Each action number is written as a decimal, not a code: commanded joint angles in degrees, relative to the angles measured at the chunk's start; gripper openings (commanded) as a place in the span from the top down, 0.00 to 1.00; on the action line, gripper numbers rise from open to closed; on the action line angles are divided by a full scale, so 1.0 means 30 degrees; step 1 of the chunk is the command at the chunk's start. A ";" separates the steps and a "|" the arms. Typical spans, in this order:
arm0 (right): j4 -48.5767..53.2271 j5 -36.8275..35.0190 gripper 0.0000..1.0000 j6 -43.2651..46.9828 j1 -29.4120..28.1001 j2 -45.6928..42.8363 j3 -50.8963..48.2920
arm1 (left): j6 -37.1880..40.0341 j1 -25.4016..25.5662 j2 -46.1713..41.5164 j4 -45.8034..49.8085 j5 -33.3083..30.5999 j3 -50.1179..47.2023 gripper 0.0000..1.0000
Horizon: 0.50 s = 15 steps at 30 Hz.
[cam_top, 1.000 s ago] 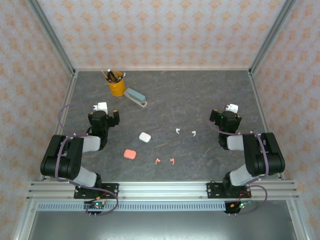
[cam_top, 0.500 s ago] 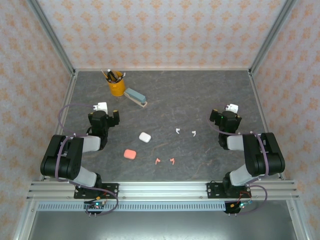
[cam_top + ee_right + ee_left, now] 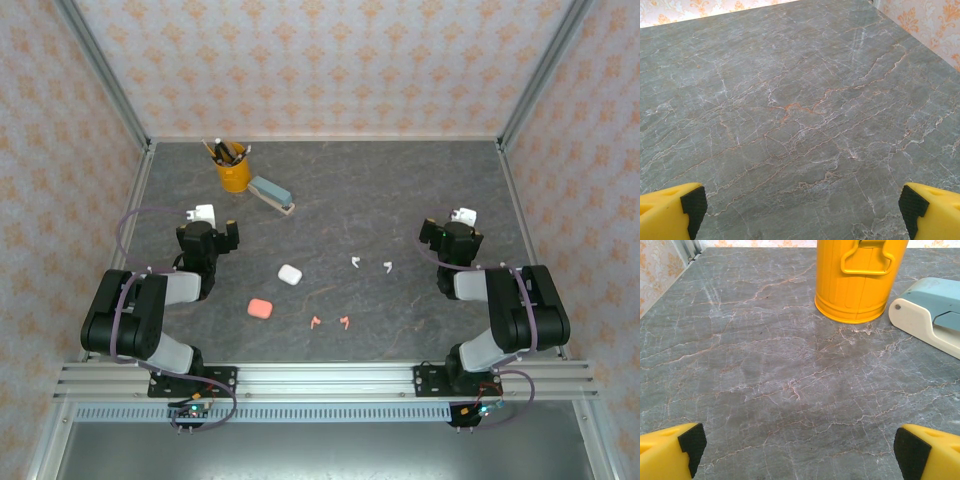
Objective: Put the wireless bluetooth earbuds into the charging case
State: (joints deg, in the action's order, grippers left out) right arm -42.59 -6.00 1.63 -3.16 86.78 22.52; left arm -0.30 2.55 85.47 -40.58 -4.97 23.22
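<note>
Bench (image 3: 400,190): flat grey stone-look slab, matt, veined in pale and rust lines.
Walls (image 3: 320,60): peach paper with a repeating orange motif, on three sides.
Frame posts (image 3: 100,70): bare aluminium profile, rising from the far corners.
Rail (image 3: 320,378): ribbed aluminium along the near edge, carrying both arm bases.
Yellow cup (image 3: 233,172): upright painted cylinder with a loop handle, far left of the bench.
Cup contents: pens (image 3: 225,150), standing on end, tips above the rim.
Stapler (image 3: 271,193): grey-blue top on a cream base, smooth, just right of the cup, not touching it.
White case (image 3: 290,274): smooth rounded pebble form, near bench centre; contents not discernible.
Salmon-pink case (image 3: 260,308): same pebble form, nearer and left of the white case, apart from it.
White earbuds (image 3: 355,262): two, tiny, stemmed; loose on bare bench right of the white case, side by side, apart.
Salmon-pink earbuds (image 3: 345,322): two, loose on bare bench right of the salmon-pink case; outside both cases.
Left end effector (image 3: 800,450): yellow fingers, black pads, spread wide, nothing held; facing cup and stapler.
Right end effector (image 3: 800,207): same build, spread wide, nothing held; over bare stone at the right side.
</note>
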 commanded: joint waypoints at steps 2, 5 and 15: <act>-0.0687 -0.0343 0.00 0.0161 0.0116 0.0105 0.0446 | 0.0240 0.0118 0.0089 -0.0625 -0.0550 0.0442 0.00; -0.0672 -0.0322 0.00 0.0160 0.0115 0.0145 0.0465 | 0.0217 0.0119 0.0132 -0.0614 -0.0554 0.0462 0.00; 0.8356 -0.2162 0.00 -0.1267 0.0145 -0.3255 0.4487 | -0.0385 0.0118 -0.1422 0.5104 -0.2412 0.3076 0.02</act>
State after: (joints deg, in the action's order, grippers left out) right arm -29.47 -8.58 0.62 -3.16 82.52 29.41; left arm -0.56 2.55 84.58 -34.52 -7.70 26.35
